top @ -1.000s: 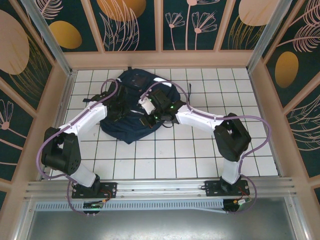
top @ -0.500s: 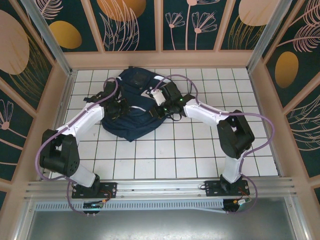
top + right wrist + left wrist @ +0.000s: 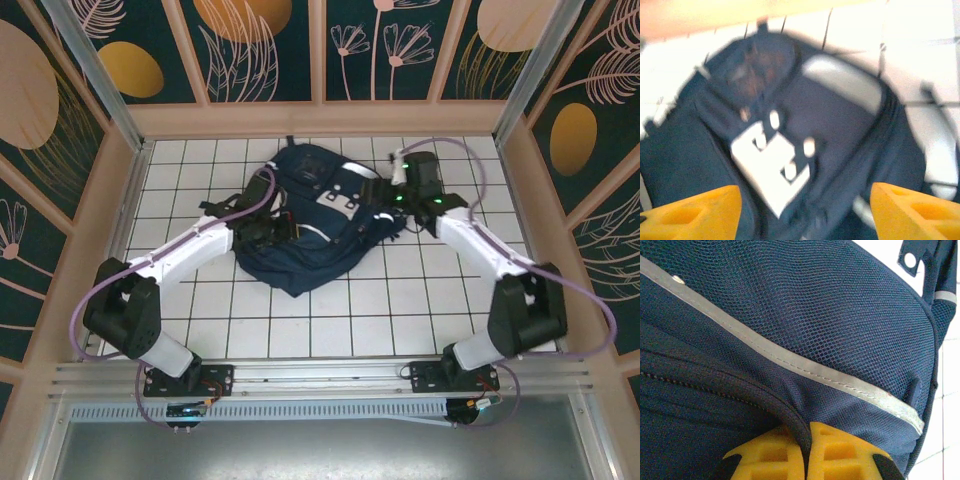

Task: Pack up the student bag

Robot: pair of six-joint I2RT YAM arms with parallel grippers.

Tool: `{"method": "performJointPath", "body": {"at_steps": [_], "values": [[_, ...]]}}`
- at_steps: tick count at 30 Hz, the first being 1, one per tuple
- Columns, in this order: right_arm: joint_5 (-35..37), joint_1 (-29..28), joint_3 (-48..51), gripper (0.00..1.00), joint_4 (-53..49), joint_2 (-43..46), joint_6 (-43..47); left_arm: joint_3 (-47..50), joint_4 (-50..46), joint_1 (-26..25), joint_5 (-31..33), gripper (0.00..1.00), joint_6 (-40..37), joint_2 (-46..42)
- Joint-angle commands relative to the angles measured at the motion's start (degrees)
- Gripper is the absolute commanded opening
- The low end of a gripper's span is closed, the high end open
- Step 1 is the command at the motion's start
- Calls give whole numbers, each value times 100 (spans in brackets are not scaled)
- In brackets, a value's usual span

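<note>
Right gripper (image 3: 805, 194) is withdrawn from student bag (image 3: 320, 245), fingers now spread and empty; left gripper (image 3: 807, 447) is kept pinched on zipper seam (image 3: 790, 415), so one hold remains.

Each arm wears white shells over its long links, seen on the left arm (image 3: 190, 243) and the right arm (image 3: 478, 248), with chunky black housings at the joints. A lilac cable (image 3: 76, 320) loops loosely beside each one, running back from the gripper to a black base plate (image 3: 190, 381). Just behind the right gripper (image 3: 805, 194), small green lights (image 3: 399, 197) glow. The left gripper (image 3: 806, 440) has yellow fingers (image 3: 840, 452) moulded with rectangular recesses and dark outer edges.
</note>
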State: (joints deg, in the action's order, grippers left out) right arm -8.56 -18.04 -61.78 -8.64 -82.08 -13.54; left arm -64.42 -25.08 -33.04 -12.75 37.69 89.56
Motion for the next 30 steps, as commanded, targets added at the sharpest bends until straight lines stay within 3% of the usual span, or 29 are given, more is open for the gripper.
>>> {"method": "performJointPath", "body": {"at_steps": [1,5,7,8,10,11,14,16,17,18,19,21,23,27,30], "values": [[232,546,230,72,574,453,-730,-323,437,-279,-910,0,-541,135],[764,1053,510,79,907,854,-1086,-465,99,-323,-1140,0,-1134,111],[1177,1098,832,88,1343,1194,-1031,-492,20,-318,-1151,0,-1387,42],[1334,1098,1070,98,1668,1391,-929,-528,1,-325,-1131,2,-1492,19],[1527,1093,1559,99,2428,1725,-606,-678,-47,-317,-860,38,-1531,-12],[1611,1093,1848,99,2837,1878,-400,-775,-61,-321,-653,51,-1565,-40],[1904,1090,2572,99,3818,2247,378,-936,111,-317,384,64,-1701,-320],[2117,1099,3014,99,4367,2414,1087,-771,442,-316,1471,79,-1939,-681],[2292,1099,3232,99,4569,2481,1405,-558,754,-315,2009,94,-2167,-929],[2477,1121,3360,99,4631,2521,1494,-319,1095,-294,2547,98,-2348,-1137],[2492,1215,3457,99,4571,2544,1524,56,1615,-250,3088,99,-2555,-1397],[2178,1459,3596,99,4397,2541,1381,953,2831,34,3395,99,-3078,-1840],[1798,1678,3915,99,4708,2460,1159,1895,3943,582,3678,99,-3078,-2209],[1395,1817,4386,99,5523,1988,1041,3152,5171,1547,3688,99,-3584,-2423],[1546,1887,4707,99,6340,1473,1116,3793,5826,2026,3866,99,-3332,-2229]]}}
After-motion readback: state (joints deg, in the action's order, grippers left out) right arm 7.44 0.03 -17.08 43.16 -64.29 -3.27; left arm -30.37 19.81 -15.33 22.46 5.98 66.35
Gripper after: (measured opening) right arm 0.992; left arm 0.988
